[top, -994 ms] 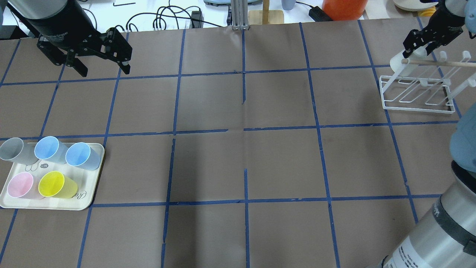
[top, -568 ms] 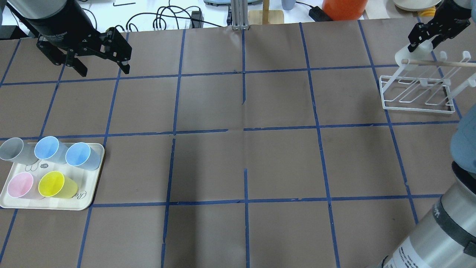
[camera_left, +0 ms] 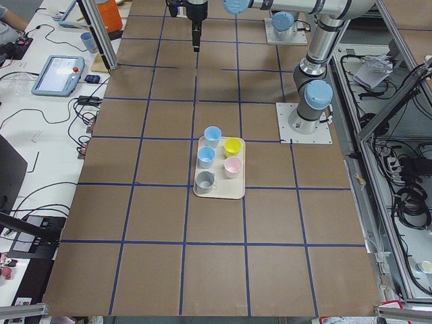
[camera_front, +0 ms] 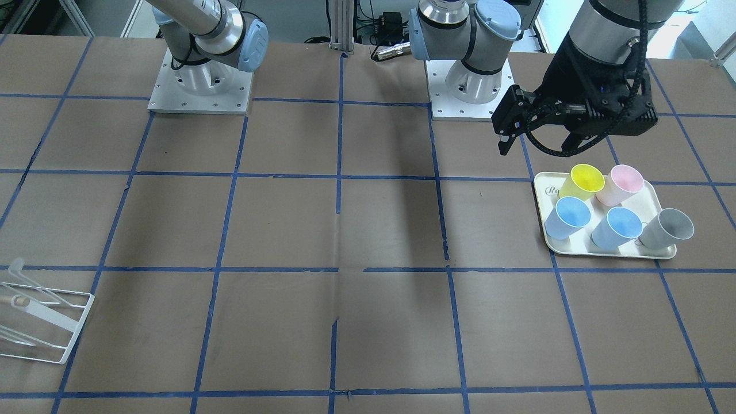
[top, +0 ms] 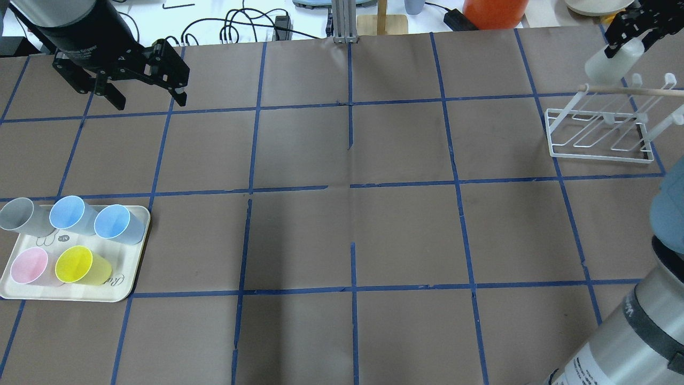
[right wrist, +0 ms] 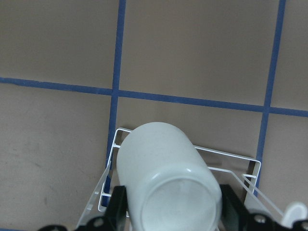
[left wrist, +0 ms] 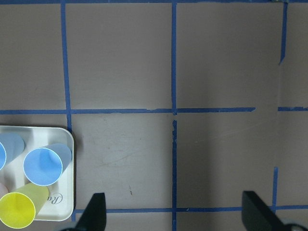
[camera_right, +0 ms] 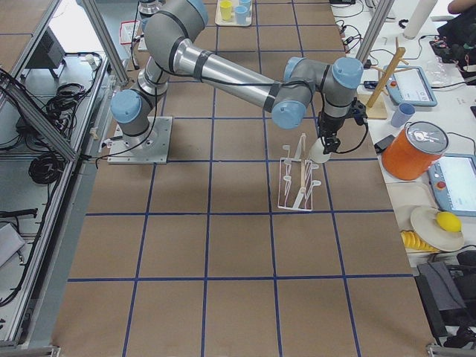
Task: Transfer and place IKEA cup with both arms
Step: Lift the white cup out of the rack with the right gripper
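The IKEA cup (top: 613,60) is a plain white tumbler held in the air above the far left corner of a white wire rack (top: 601,152). My right gripper (top: 629,44) is shut on the cup near its closed base. In the right wrist view the cup (right wrist: 161,173) fills the space between the two black fingers (right wrist: 118,207), base toward the camera, with the rack (right wrist: 114,144) below it. From the right exterior view the cup (camera_right: 320,153) hangs just beyond the rack (camera_right: 296,186). My left gripper (top: 149,101) hovers open and empty over the far left of the table.
A cream tray (top: 80,295) at the near left carries grey, pink and yellow cups and two blue ones. In the front-facing view the left gripper (camera_front: 535,150) hangs just behind this tray (camera_front: 543,225). A wooden dowel (top: 630,90) lies across the rack top. Cables and an orange container (top: 494,13) line the far edge.
The right gripper has carried the white cup up and away from the rack's dowel, toward the far right corner. The left arm has stayed still.
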`<action>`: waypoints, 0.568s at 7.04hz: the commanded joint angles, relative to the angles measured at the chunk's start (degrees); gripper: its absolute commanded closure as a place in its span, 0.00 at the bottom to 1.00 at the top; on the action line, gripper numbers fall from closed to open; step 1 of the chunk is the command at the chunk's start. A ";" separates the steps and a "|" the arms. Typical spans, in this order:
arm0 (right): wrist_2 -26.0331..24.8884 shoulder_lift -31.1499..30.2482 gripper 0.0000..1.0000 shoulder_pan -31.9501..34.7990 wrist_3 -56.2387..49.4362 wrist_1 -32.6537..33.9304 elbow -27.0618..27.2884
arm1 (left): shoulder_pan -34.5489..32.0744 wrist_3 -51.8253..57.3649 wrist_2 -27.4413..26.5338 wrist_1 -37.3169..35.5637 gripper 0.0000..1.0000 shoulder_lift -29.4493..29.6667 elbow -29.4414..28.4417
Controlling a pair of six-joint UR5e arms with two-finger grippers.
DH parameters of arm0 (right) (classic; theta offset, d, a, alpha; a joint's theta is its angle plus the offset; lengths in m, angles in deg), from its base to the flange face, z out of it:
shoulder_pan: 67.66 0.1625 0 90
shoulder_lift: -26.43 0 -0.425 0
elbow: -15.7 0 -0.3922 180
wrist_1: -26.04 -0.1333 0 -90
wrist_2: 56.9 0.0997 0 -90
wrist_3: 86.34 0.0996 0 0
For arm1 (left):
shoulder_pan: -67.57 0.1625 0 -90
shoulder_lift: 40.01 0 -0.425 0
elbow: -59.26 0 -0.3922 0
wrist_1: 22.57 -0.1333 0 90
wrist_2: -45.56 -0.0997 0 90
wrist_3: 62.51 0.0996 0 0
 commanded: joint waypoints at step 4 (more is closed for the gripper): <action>0.79 -5.99 0.65 4.84 0.03 -12.53 -5.48 | 0.09 -0.07 0.08 0.09 0.00 -0.03 -0.01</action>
